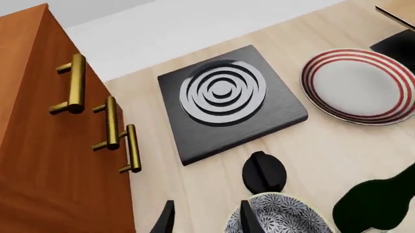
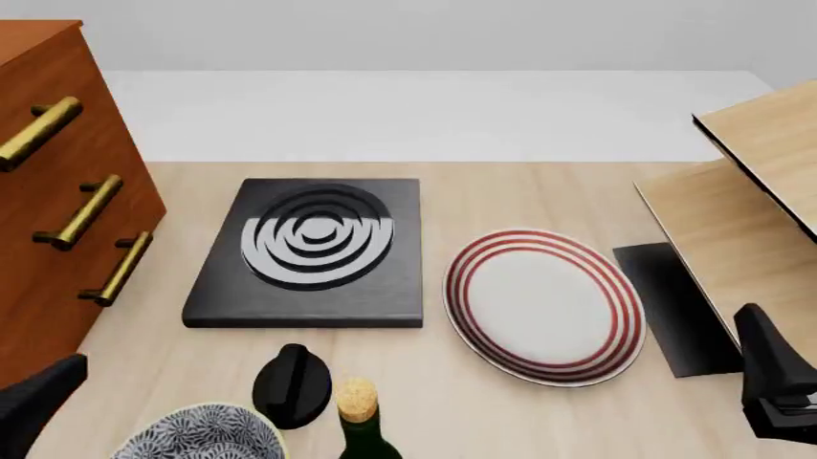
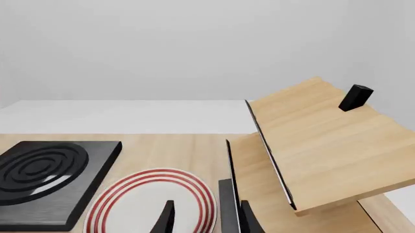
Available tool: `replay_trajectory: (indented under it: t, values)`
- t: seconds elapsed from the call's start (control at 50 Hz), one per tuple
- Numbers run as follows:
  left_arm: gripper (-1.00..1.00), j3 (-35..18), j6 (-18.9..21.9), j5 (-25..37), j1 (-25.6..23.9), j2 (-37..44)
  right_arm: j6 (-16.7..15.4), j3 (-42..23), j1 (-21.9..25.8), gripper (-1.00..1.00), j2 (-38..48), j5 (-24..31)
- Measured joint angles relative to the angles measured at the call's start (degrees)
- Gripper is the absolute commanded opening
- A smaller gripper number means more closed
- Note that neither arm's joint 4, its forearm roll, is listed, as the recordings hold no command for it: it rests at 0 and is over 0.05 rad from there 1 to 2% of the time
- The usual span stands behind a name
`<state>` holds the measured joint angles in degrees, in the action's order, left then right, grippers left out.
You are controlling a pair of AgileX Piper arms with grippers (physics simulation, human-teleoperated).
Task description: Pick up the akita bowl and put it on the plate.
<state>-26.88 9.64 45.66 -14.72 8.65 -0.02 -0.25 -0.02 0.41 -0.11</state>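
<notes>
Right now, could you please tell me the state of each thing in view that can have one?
Bowl: upright on the table, not gripped.
Plate: flat on the table, nothing on it.
Bottle: upright, corked.
Left gripper: open, beside the bowl, holding nothing.
Right gripper: open, holding nothing.
Cabinet drawers: shut.

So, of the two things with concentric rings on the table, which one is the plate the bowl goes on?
The plate is the round white one with red rings at its rim. The other is a square black slab with grey-white rings, nearer the wooden cabinet.
</notes>
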Motion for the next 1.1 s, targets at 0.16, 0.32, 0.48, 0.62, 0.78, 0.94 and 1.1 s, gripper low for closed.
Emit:
replay_trajectory:
  t: [0.16, 0.32, 0.48, 0.62, 0.78, 0.94, 1.1]
  values:
    - [1.0, 0.8, 0.5, 1.8, -0.4, 0.0, 0.0, 0.0, 0.0, 1.0, 0.0, 0.0]
    - [1.0, 2.0, 0.9, 4.8, -0.2, -1.2, 0.0, 0.0, 0.0, 1.0, 0.0, 0.0]
    - [1.0, 3.1, 1.0, 7.2, -0.5, -2.5, 0.0, 0.0, 0.0, 1.0, 0.0, 0.0]
    - [1.0, 3.8, 1.8, 9.3, -0.8, -3.5, 0.0, 0.0, 0.0, 1.0, 0.0, 0.0]
    - [1.0, 5.1, 1.7, 10.6, -1.2, -4.4, 0.0, 0.0, 0.0, 1.0, 0.0, 0.0]
    - [1.0, 6.8, 1.2, 11.3, -1.8, -5.2, 0.0, 0.0, 0.0, 1.0, 0.0, 0.0]
    - [1.0, 8.1, 0.9, 11.9, -2.5, -5.8, 0.0, 0.0, 0.0, 1.0, 0.0, 0.0]
